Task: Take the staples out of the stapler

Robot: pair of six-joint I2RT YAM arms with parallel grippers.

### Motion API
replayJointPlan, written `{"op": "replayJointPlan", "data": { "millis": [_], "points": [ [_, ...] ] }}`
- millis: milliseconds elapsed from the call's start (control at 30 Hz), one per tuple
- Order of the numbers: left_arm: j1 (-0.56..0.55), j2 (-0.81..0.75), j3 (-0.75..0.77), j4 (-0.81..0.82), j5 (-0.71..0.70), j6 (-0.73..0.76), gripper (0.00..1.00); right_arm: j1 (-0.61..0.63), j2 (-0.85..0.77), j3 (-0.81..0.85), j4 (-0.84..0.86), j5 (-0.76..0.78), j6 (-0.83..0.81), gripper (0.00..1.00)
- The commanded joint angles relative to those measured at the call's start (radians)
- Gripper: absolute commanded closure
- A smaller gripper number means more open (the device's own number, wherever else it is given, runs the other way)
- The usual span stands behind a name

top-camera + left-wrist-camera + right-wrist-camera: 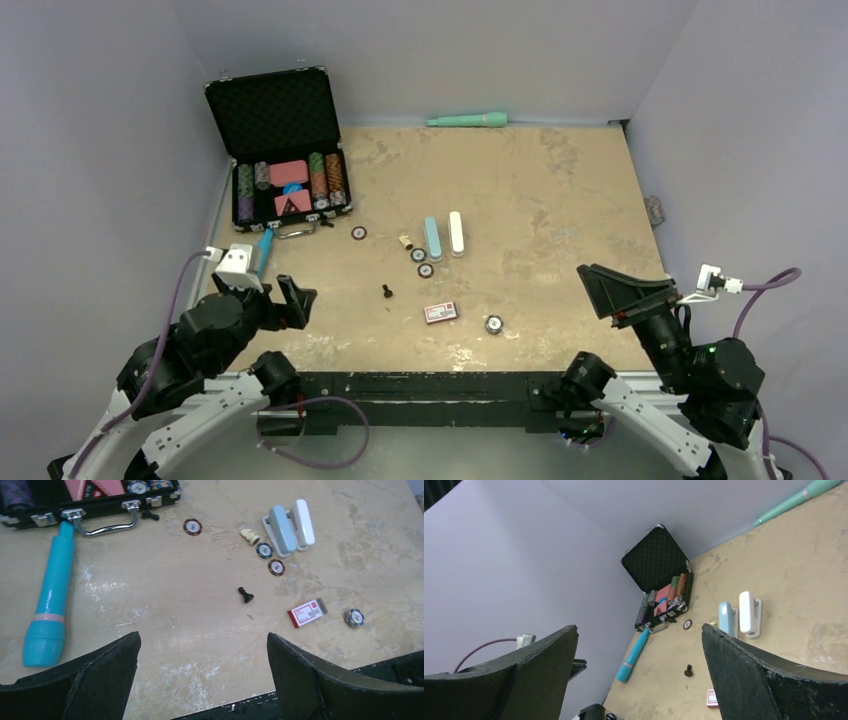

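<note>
Two grippers spread wide, empty: left gripper [202,636], right gripper [639,627].
Pale blue and white plastic stapler [433,238] mid-table, well apart from both; probably light, rigid, slick; pinch across narrow sides.

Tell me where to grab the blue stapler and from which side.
Probably from above, pinching across its narrow width near mid-body: the blue stapler lies flat and long on the table. The white stapler sits close alongside it, so room on that side is tight.
</note>
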Motion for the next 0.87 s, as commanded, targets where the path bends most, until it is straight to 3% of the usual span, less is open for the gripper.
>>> {"op": "replayJointPlan", "data": {
  "millis": [0, 133, 833],
  "points": [
    [0.008, 0.001, 0.034, -0.089, -0.197, -0.108, 0.00, 0.011, -0.113, 0.015, -0.074, 0.066, 0.059, 0.01],
    [0.008, -0.003, 0.044, -0.138, -0.267, -0.159, 0.00, 0.011, -0.091, 0.026, -0.104, 0.083, 0.080, 0.01],
    [0.010, -0.002, 0.035, -0.133, -0.263, -0.151, 0.00, 0.011, -0.040, 0.031, -0.128, 0.085, 0.083, 0.01]
  ]
}}
